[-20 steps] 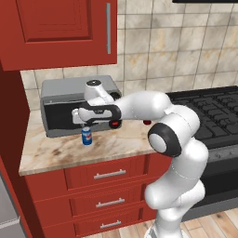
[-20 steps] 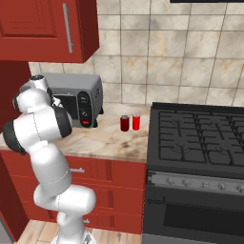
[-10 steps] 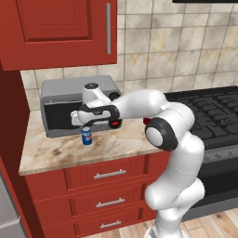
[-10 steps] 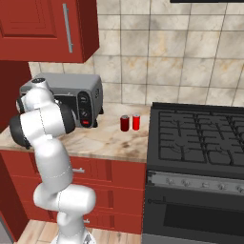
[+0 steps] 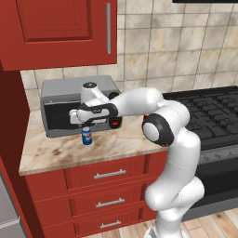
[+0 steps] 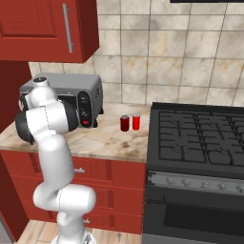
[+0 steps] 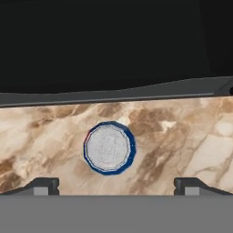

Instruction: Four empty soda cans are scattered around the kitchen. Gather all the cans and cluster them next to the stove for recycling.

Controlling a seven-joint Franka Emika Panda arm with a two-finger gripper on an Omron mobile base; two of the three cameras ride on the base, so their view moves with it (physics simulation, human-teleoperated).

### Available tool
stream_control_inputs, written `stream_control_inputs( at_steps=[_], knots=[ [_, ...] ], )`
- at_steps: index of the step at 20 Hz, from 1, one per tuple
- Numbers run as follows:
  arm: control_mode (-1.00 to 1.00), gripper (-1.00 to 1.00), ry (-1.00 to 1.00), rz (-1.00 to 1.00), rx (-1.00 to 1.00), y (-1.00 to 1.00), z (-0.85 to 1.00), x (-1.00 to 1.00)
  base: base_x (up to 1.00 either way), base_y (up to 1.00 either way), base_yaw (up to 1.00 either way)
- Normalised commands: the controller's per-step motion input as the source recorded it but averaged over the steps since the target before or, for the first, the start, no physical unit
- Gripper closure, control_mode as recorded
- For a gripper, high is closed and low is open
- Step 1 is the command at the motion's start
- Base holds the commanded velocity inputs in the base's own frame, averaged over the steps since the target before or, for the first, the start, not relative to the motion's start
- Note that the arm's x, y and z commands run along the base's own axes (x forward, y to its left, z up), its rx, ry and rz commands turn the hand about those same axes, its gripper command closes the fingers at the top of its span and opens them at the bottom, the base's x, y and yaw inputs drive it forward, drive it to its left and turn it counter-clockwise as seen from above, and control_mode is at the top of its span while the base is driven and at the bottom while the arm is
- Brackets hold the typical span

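I hold the tool [image 5: 86,124] released, jaws wide, directly above the blue soda can [image 5: 86,136] — upright on the worktop [image 5: 56,151] before the toaster oven [image 5: 58,100]. Two red soda cans [image 6: 130,123] stand beside the stove [image 6: 200,138].

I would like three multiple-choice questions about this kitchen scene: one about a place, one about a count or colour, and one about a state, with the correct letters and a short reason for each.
1. Where does the blue can stand?
A. on the stove
B. on the counter in front of the toaster oven
C. on the floor

2. How many red cans stand beside the stove?
A. two
B. four
C. none

3. How is the gripper?
A. shut on the blue can
B. open above the blue can
C. holding a red can

Answers:
1 B, the can sits on the marble counter before the toaster oven.
2 A, a pair stands together.
3 B, the hand view shows the fingertips wide apart, the can top between them, untouched.
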Motion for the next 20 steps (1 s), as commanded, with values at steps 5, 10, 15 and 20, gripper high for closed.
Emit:
stream_control_inputs(
  at_steps=[5, 10, 15, 20],
  knots=[
    [-1.0, -1.0, 0.0, 0.0, 0.0, 0.11, -0.06, 0.1, 0.0, 0.0, 0.0],
    [-1.0, -1.0, 0.0, 0.0, 0.0, 0.02, -0.11, 0.06, 0.0, 0.0, 0.0],
    [-1.0, -1.0, 0.0, 0.0, 0.0, 0.0, -0.17, 0.01, 0.0, 0.0, 0.0],
    [-1.0, -1.0, 0.0, 0.0, 0.0, 0.0, -0.12, 0.01, 0.0, 0.0, 0.0]
  ],
)
